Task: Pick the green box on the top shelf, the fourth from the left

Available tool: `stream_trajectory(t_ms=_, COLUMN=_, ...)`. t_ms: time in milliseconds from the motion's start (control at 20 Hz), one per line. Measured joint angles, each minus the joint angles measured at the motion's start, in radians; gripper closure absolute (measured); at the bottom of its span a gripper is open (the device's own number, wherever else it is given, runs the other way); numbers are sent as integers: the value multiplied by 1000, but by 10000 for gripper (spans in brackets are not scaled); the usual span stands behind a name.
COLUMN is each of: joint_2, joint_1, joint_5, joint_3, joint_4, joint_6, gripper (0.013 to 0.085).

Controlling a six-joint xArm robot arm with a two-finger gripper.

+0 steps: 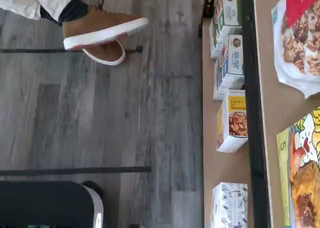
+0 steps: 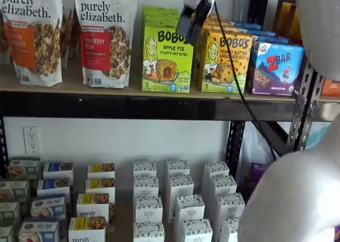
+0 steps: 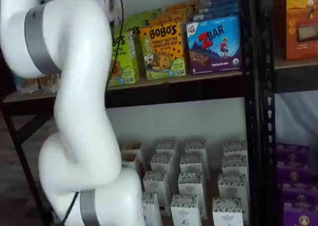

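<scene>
Overhead, the tool [image 2: 192,19], opening unreadable, hangs above the green box's [image 2: 167,58] top edge.

This looks like a mock shop set up in a lab: black metal racking [image 2: 300,109] with tan boards carries rows of boxed snacks [image 2: 276,66] and granola bags [image 2: 103,34], a white robot arm [image 3: 74,112] stands before it, and grey plank flooring [image 1: 125,118] runs underfoot.
</scene>
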Motion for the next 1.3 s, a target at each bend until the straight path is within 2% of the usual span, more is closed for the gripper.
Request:
stream_trajectory(t_ms=150, joint_2=-16, joint_1=-4, joint_5=-45, joint_3=15, joint_4=-3, joint_6=-5, gripper=130)
stream_trajectory(t_ms=500, joint_2=-12, joint_1=-21, joint_5=-63, joint_3=0, joint_4=18, joint_6=-13, gripper=130)
stream_trajectory(t_ms=900, joint_2=-56, joint_1=-29, joint_5=-205, joint_3=73, joint_4=60, joint_6=-23, gripper=130)
stream_trajectory(t_ms=1300, joint_2=-46, joint_1=-49, joint_5=-261, joint_3=76, joint_4=71, joint_6=-45, gripper=130)
